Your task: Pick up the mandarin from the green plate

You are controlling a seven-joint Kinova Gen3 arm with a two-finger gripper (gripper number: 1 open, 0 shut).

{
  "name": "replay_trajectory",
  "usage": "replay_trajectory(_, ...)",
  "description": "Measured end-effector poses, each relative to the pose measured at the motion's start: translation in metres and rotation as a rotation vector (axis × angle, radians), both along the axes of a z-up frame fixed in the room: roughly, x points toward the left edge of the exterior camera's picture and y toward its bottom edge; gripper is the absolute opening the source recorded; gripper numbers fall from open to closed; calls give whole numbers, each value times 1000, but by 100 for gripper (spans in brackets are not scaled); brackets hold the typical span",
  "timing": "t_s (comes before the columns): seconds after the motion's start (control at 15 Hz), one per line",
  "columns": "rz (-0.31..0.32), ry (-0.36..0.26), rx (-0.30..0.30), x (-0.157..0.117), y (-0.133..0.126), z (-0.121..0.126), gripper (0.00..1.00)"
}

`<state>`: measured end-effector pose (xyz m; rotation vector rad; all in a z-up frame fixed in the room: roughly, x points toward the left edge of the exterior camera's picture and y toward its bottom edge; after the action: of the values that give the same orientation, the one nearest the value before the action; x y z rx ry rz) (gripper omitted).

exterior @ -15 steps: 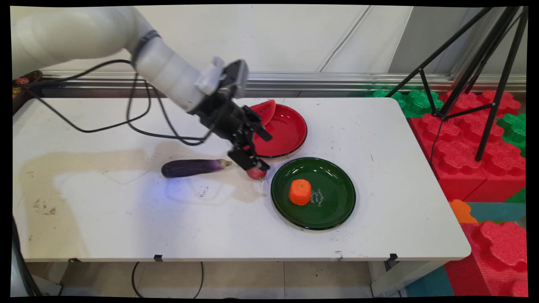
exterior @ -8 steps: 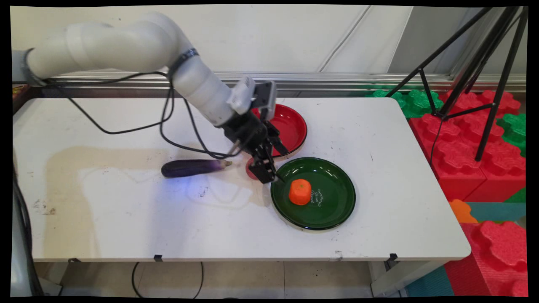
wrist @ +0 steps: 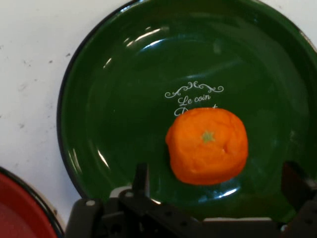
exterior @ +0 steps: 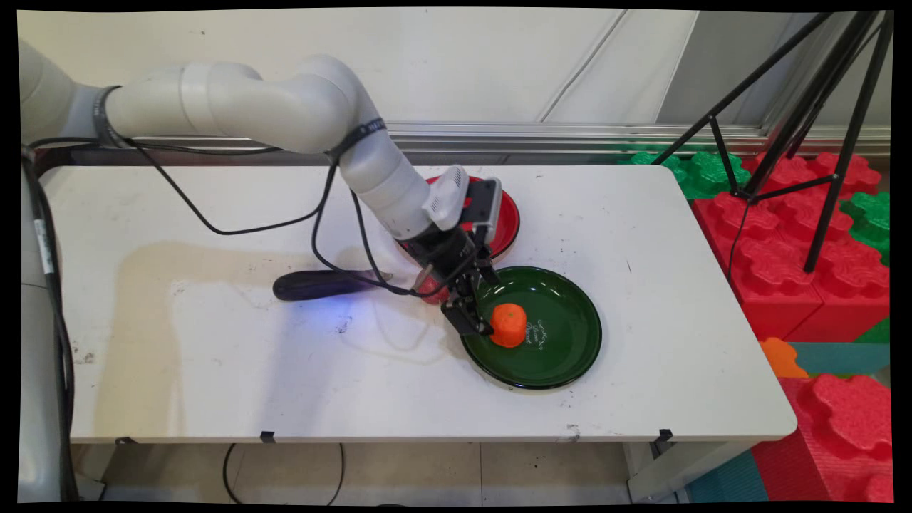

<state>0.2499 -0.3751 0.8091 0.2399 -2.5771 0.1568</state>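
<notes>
Two plates on tabletop (exterior: 641,235): green plate (exterior: 563,356) w/ orange (exterior: 508,325) in it, red plate (exterior: 507,214) behind. Gripper (exterior: 479,324) spread wide, low over green plate, fingers either side of orange, not touching. Eggplant (exterior: 313,284) well apart, left.

White table (exterior: 214,370), stained and scuffed, with a tiled floor (exterior: 427,470) seen beneath its near edge. Pale wall (exterior: 499,64) with a metal rail (exterior: 570,135) behind. Black tripod (exterior: 805,107) and red and green foam blocks (exterior: 784,271) stacked at the far side.
</notes>
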Motion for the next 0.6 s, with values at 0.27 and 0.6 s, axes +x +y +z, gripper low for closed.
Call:
replay_trajectory(0.27, -15, -29, -2, -11, -4, -11, 100)
replay_trajectory(0.6, -31, -54, -2, -21, -6, -20, 100)
